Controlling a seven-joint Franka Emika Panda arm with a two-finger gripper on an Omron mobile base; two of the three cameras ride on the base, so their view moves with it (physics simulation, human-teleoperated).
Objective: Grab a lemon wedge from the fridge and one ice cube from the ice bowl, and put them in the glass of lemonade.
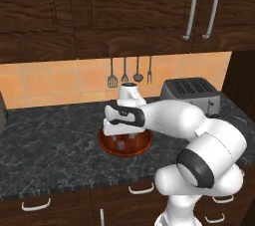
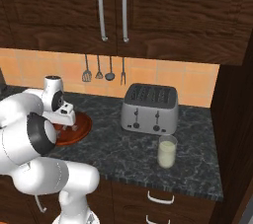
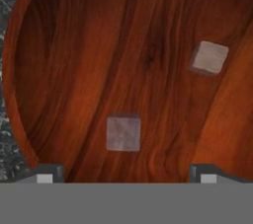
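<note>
1. The gripper (image 3: pixel 126 176) hangs right over the ice bowl (image 3: pixel 29 70), pointing down into it, jaws spread wide with nothing between them.
2. In the hand view, one ice cube (image 3: pixel 123 132) lies on the bowl's wooden floor just ahead of the fingertips (image 3: pixel 47 174), roughly midway between them and not touching either.
3. A second cube (image 3: pixel 210 57) sits farther off, up and toward the right-hand finger's side, well apart from the first.
4. From the left base view, the gripper (image 1: pixel 124 134) is just above the bowl (image 1: pixel 107 145), with small pale cubes below it; the hand covers much of the bowl.
5. The right base view shows the gripper (image 2: pixel 65 125) low over the bowl (image 2: pixel 84 127), which rests on the dark speckled surface (image 2: pixel 197 168).
6. The glass of lemonade (image 2: pixel 167 151) stands well away from the gripper, off to the arm's right near the surface's front edge, upright and full of pale liquid.
7. The toaster (image 2: pixel 149 108) sits between bowl and glass, just behind the glass.
8. Utensils (image 2: pixel 104 72) hang on the tiled wall beyond the gripper.
</note>
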